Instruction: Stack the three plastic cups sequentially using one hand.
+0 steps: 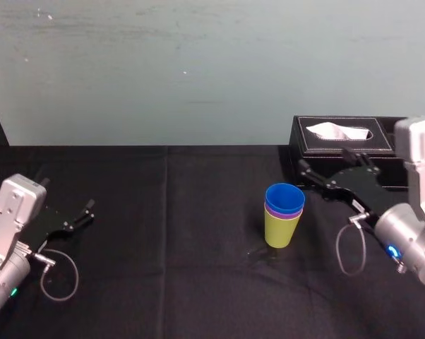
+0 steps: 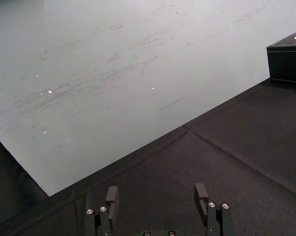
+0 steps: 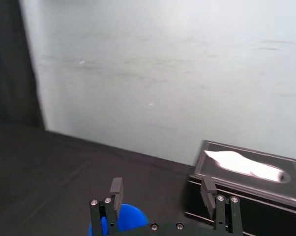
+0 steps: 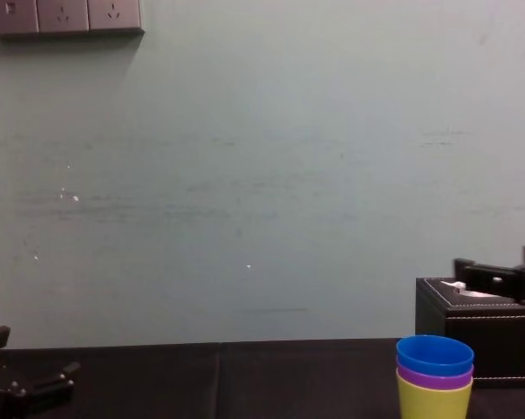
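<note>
The three cups (image 1: 283, 215) stand nested, blue topmost; the right gripper (image 1: 331, 164) hangs open and empty at their two o'clock; the left gripper (image 1: 68, 198), open, sits parked at nine o'clock. Best to draw back level, clear of the rims.

the arms (image 1: 2, 247) were silver-grey with boxy wrist housings (image 1: 418, 152). the left gripper (image 1: 66, 196) and right gripper (image 1: 332, 169) were black, with slim flat fingers (image 2: 112, 195) held by small silver screws (image 2: 90, 212). a thin grey cable (image 1: 61, 277) looped off each wrist.
</note>
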You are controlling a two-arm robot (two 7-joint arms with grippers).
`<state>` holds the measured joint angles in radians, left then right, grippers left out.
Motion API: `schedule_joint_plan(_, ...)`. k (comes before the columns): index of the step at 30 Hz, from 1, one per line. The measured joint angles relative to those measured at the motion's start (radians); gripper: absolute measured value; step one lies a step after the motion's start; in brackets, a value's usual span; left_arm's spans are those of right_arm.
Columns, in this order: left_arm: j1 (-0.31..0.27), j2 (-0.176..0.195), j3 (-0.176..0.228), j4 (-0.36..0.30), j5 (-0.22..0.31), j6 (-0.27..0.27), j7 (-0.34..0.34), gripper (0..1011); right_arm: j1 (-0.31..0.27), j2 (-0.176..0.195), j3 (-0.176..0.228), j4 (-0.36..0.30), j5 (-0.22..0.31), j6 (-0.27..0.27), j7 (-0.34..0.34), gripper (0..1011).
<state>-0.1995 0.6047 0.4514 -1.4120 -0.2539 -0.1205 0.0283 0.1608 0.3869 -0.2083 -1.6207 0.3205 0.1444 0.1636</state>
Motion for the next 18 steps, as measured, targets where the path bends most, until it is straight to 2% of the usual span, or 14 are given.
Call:
schedule_joint_plan(4,0.0,0.0,0.0,0.0,0.0,0.0,0.0,1000,-0.066,-0.036,0.046,-0.017,-0.023,-0.028,-0.089,1004)
schedule_joint_plan(11,0.0,0.0,0.0,0.0,0.0,0.0,0.0,1000,-0.154,-0.084,0.092,-0.029,-0.059,-0.04,-0.191,1004)
schedule_joint_plan(18,0.0,0.0,0.0,0.0,0.0,0.0,0.0,1000,-0.19,-0.107,0.118,-0.022,-0.081,-0.033,-0.221,1004)
